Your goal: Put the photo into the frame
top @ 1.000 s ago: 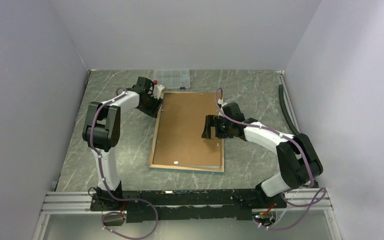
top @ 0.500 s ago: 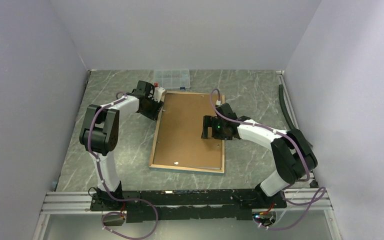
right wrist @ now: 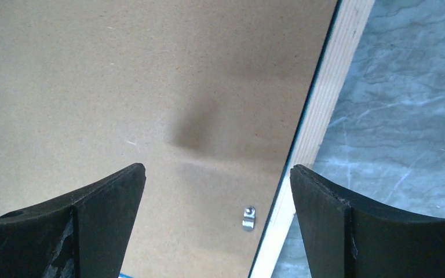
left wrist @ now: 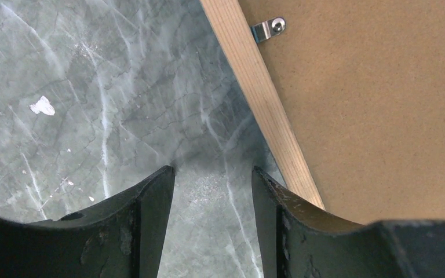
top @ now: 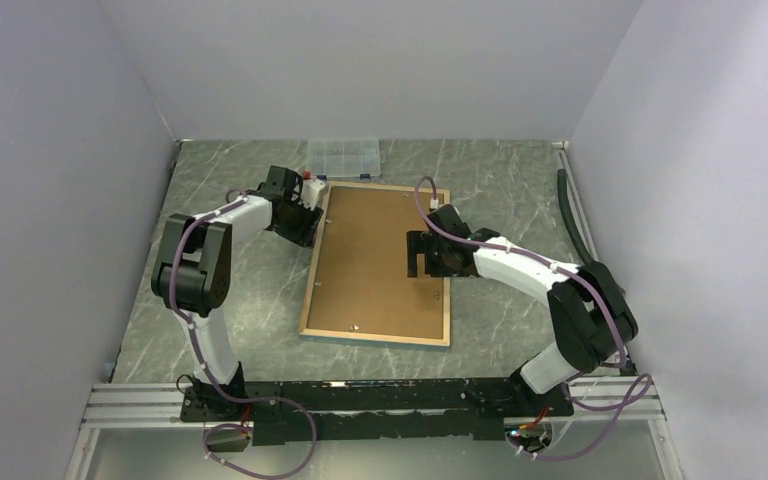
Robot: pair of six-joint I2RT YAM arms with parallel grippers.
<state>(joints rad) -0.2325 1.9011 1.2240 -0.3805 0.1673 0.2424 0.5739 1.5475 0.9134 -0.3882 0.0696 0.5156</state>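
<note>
Grey marbled desk (top: 520,170) between pale walls carries the frame (top: 375,337), lying at its middle with the light wood back up and a brown backing board (top: 375,260) set inside the rim. Left gripper (left wrist: 213,174) hangs over bare desk just beside the frame's left rim, near its far corner, jaws partly apart and empty. Right gripper (right wrist: 217,174) hovers above the board near the right rim, jaws spread wide, holding nothing. A metal clip (left wrist: 268,28) sits on the board.
</note>
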